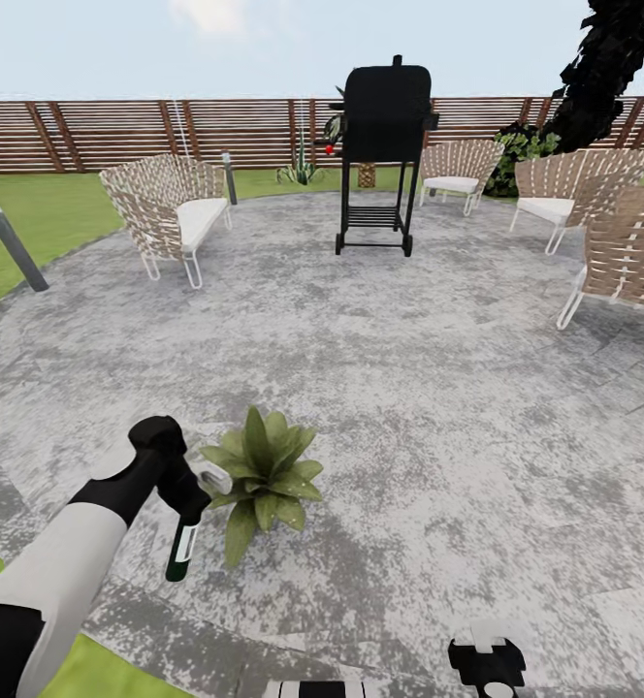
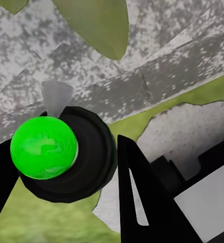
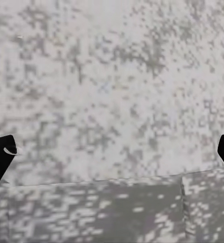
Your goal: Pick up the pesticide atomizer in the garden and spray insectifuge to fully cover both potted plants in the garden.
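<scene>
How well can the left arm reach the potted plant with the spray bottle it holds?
Probably well. The left gripper holds the spray bottle right beside the potted plant on the patio, and nothing stands between them.

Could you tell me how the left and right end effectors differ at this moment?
The left end effector is shut on the pesticide atomizer, beside the potted plant; the right end effector is open and holds nothing. In the head view the left is stretched forward over the patio, while the right sits at the picture's bottom edge. Both are black and both are above the grey paving.
</scene>
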Controlling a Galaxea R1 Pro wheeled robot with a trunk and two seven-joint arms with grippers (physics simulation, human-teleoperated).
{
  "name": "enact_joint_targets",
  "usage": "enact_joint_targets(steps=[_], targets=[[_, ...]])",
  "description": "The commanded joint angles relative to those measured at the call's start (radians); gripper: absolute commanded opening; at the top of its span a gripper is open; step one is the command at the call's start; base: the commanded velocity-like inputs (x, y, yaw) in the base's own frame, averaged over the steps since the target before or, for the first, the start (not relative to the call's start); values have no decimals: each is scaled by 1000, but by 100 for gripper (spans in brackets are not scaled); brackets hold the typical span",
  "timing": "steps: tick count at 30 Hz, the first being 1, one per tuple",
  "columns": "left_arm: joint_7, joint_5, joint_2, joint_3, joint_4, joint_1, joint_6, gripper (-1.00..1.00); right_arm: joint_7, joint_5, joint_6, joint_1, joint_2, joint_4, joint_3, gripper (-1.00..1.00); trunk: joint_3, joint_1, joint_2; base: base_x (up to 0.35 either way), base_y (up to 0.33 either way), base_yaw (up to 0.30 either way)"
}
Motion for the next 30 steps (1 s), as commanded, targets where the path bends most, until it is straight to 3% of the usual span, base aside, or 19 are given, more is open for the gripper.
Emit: enact_joint_targets(steps=[1,9,18,20,22,28,30], targets=[[-10,-8,2,-2,-1,0,11,-100,-3,10,-4,-1,0,2,-8,100,0,0,0,0,4,-111],[-10,-8,9,1,1,3,10,-100,-4,9,-4,-1,0,1,-8,100,4,0,0,0,1,-157],[-10,-6,18,9,2,92,10,-100,-4,11,-6,-1,-3,2,-8,100,4,0,0,0,77,-5],[-10,-5,17,61,-1,100,10,-100,-4,11,-6,-1,-3,2,-8,100,4,0,0,0,5,0],[-10,-5,12,82,-1,100,10,-100,-4,12,-6,-1,-3,2,-8,100,4,0,0,0,1,0],[-10,-5,4,87,-7,97,10,-100,-4,11,-5,-1,-2,2,-8,100,4,0,0,89,82,0],[-10,-6,10,87,-56,95,10,-100,-4,11,-5,-1,-1,1,-8,100,4,0,0,17,16,0]])
